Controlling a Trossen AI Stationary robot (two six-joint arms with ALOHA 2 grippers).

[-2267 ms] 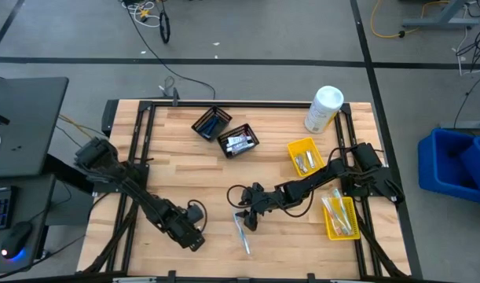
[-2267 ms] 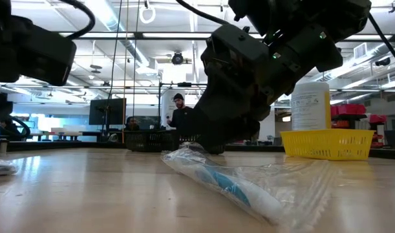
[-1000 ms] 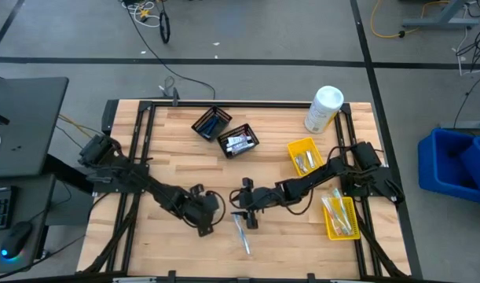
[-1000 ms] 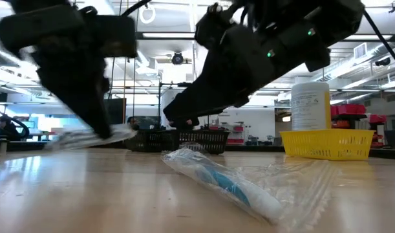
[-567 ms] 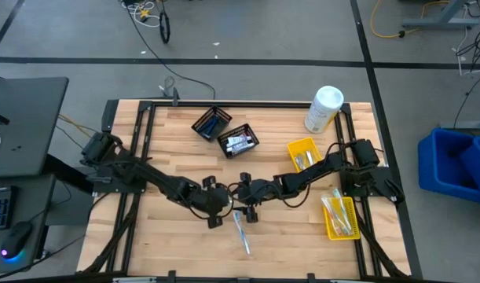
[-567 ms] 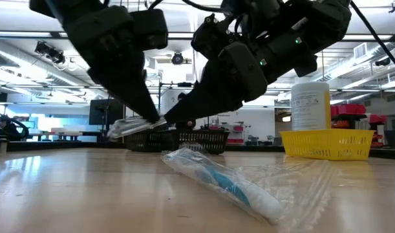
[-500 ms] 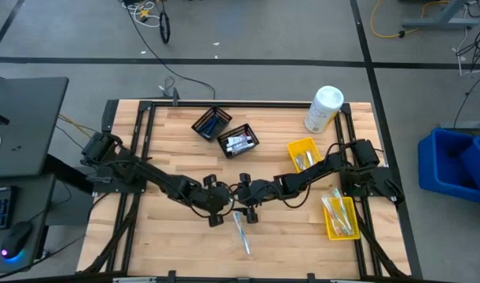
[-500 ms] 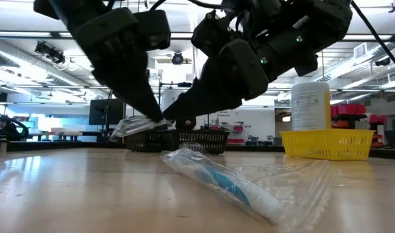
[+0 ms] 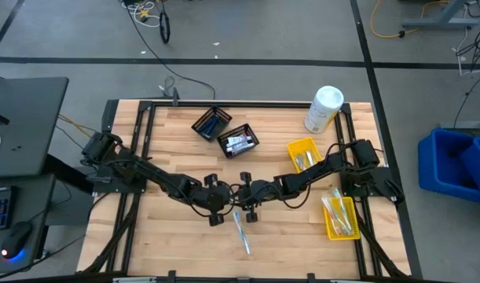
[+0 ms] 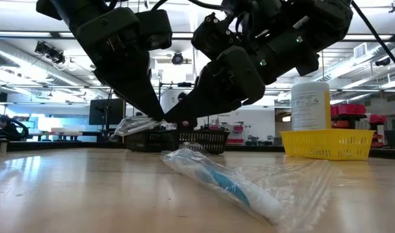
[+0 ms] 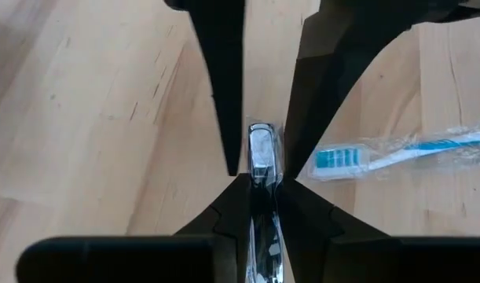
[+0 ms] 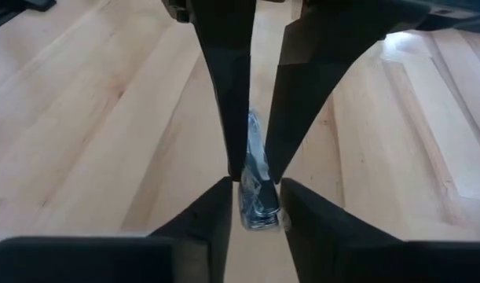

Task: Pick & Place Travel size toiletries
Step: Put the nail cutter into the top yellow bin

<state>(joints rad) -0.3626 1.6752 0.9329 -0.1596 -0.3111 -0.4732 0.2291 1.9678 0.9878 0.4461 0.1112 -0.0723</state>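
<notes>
My two grippers meet above the middle of the table. Between them hangs a small silver piece in a clear wrapper (image 11: 259, 153), one of the travel size toiletries. My left gripper (image 9: 228, 203) comes in from the table's left and is shut on it. My right gripper (image 9: 241, 200) comes in from the right, its fingers still closing on the same piece (image 12: 255, 200). A blue-white toothbrush in a clear wrapper (image 9: 241, 234) lies flat on the wood just nearer than the grippers. My left gripper pinches the silver piece between its two fingertips (image 11: 238, 196), slanting down from the table's left. The piece's end (image 11: 261, 141) sticks out ahead of the tips. The piece is clear of the table, its wrapper (image 10: 136, 124) trailing out sideways. My right gripper has the silver piece's end (image 12: 258, 211) between its two fingertips (image 12: 224, 200), slanting down from the table's right. Its tips stand nose to nose with the left gripper's. The piece hangs above the wood.
Two black mesh baskets (image 9: 210, 123) (image 9: 238, 142) stand at the far middle. A yellow bin (image 9: 305, 156) and a second one (image 9: 340, 218) stand at the right. A big white canister (image 9: 324, 108) stands at the far right corner.
My left gripper has carried the silver piece toward the table's right until it met my right gripper, then kept still. My right gripper's fingers have drawn closer together around the piece. The toothbrush has not moved.
</notes>
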